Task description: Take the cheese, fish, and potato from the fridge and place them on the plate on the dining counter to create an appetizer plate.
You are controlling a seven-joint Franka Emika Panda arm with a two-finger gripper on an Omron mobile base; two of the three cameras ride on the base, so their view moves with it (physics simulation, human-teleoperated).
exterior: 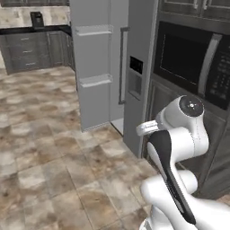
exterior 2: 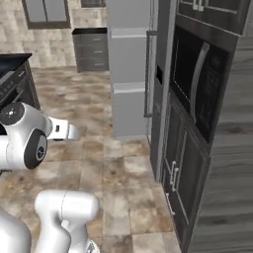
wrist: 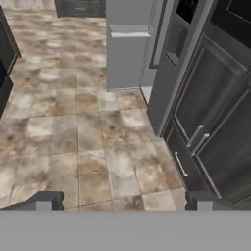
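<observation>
The gripper point(wrist: 124, 205) has its fingers wide apart, holding nothing, above the tiled floor point(wrist: 73, 132). The fridge point(exterior: 101, 63) stands ahead at the far side, its door open, left of the dark oven point(exterior: 197, 58). No label or writing is readable anywhere.

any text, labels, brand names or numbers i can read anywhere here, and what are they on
None can be read.
Keypad on the built-in oven: light specks at its right edge, too small and blurred to read.
Dispenser panel on the fridge: dark, no legible marks.
Fridge door, dark cupboards and the open gripper: no writing visible.
</observation>
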